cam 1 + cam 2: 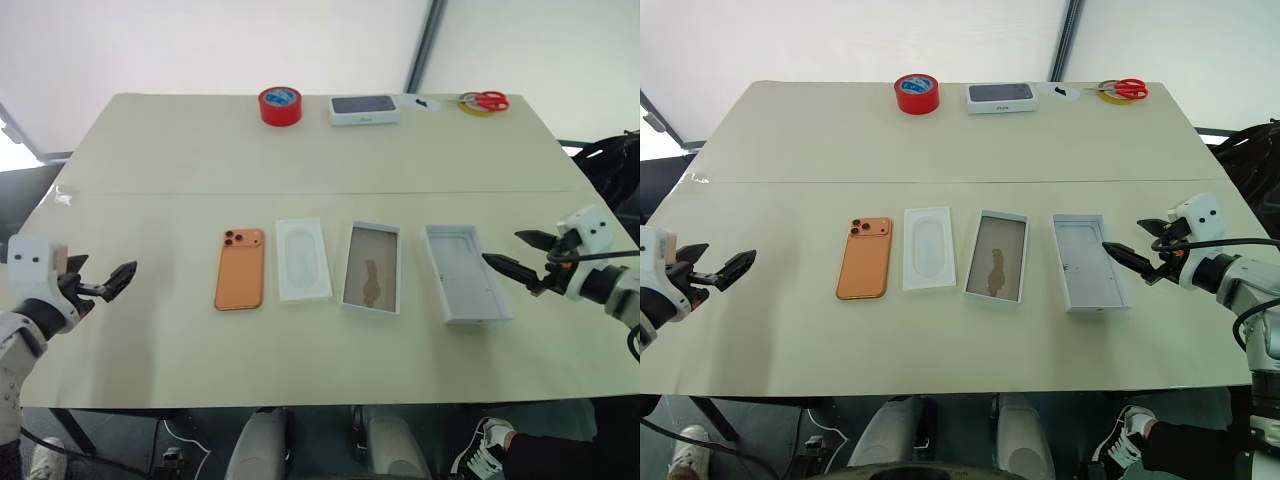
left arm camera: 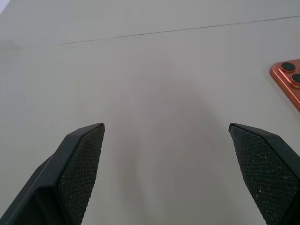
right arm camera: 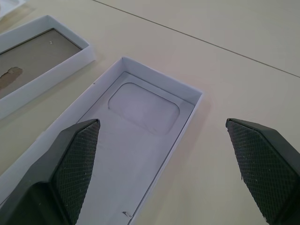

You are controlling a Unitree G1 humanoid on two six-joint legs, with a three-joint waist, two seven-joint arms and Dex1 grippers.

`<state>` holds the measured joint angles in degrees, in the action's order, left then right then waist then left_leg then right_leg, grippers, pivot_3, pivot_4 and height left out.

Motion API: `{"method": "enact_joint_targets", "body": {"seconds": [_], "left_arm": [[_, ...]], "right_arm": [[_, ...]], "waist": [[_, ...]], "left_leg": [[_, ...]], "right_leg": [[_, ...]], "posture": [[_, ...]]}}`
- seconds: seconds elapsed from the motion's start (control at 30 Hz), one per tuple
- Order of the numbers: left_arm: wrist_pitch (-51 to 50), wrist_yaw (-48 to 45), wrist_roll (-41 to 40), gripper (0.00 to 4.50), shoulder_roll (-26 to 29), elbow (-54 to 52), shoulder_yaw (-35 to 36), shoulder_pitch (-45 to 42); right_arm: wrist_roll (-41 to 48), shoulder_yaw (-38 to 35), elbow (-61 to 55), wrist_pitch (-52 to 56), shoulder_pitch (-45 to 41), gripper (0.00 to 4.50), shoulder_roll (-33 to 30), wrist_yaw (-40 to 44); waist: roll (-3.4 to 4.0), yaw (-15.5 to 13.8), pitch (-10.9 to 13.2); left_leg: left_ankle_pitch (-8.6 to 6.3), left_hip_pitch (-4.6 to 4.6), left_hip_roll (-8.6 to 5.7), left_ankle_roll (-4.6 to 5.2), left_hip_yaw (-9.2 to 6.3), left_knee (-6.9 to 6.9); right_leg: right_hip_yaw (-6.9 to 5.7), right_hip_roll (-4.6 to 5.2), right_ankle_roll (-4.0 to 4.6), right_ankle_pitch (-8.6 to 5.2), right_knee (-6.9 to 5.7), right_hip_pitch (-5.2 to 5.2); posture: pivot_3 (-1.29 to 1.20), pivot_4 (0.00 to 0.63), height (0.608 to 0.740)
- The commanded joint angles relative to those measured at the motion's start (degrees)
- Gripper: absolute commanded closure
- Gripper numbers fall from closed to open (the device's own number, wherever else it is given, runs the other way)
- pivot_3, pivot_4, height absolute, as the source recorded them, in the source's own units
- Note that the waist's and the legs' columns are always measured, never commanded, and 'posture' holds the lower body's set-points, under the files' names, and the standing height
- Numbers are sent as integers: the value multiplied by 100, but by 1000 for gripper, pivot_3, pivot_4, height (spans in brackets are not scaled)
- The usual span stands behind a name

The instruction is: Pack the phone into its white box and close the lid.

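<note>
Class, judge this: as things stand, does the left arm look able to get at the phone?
Probably yes. The left tool is open, and only bare table lies between it and the phone, the leftmost item in the row, lying flat and untouched.

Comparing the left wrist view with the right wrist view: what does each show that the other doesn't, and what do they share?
Left wrist view alone: a corner of the flat orange phone with its dark camera lenses, lying on the table.

Right wrist view alone: the shallow white lid lying inside-up with its pale grey interior showing, and beside it part of the white box with a brownish glossy inside.

Both: the cream tabletop with a thin seam line, and a pair of black textured fingers spread wide apart, holding nothing.
</note>
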<state>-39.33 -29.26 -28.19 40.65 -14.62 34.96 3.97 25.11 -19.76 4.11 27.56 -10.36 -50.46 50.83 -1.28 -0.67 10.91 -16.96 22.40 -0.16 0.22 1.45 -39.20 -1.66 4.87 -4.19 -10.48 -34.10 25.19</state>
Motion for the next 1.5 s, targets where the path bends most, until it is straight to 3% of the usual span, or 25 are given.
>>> {"method": "enact_joint_targets", "body": {"seconds": [0.03,0.5,0.73,0.9,1.0,1.13,1.5], "left_arm": [[62,54,-38,46,34,-186,191,0],[-106,327,-253,46,-234,-619,-214,-246],[-798,856,-559,46,-971,-1396,-1475,-1002],[-1645,1567,-770,46,-1797,-1654,-2305,-1587],[-2060,2130,-767,46,-2277,-1716,-2445,-1873],[-2973,2902,-1049,46,-3107,-1548,-2111,-2220],[-4353,3598,-786,46,-3874,-1090,-1956,-3046]], "right_arm": [[63,-78,-71,-77,-136,0,-2,39],[83,233,-462,-49,-454,0,208,31],[69,791,-1013,153,-893,0,538,-93],[-129,1397,-1457,155,-1080,0,710,-145],[-126,1581,-1762,231,-1108,0,813,-227],[-140,1600,-1891,270,-1055,0,903,-338],[-119,1548,-2009,281,-930,0,822,-295]], "waist": [[0,1,0],[0,-1,0],[-2,-7,-1],[-2,-3,-1],[-2,-4,-1],[-3,-5,-1],[-5,-10,0]], "left_leg": [[0,0,0,0,0,0],[0,-1,0,0,0,0],[1,-2,-5,-1,-6,-2],[1,-5,-6,0,-6,-3],[1,-4,-6,0,-9,-3],[1,-7,-7,0,-15,-5],[2,-9,-11,0,-17,-6]], "right_leg": [[0,0,0,0,0,0],[0,0,0,1,-1,-1],[0,2,-17,11,-3,-10],[1,-1,-21,14,-4,-12],[1,-1,-23,15,-5,-12],[0,-6,-23,15,-5,-18],[0,-9,-22,13,-3,-23]], "posture": [[0,150,732],[0,150,732],[0,150,732],[0,150,732],[0,150,732],[0,150,732],[0,150,732]]}}
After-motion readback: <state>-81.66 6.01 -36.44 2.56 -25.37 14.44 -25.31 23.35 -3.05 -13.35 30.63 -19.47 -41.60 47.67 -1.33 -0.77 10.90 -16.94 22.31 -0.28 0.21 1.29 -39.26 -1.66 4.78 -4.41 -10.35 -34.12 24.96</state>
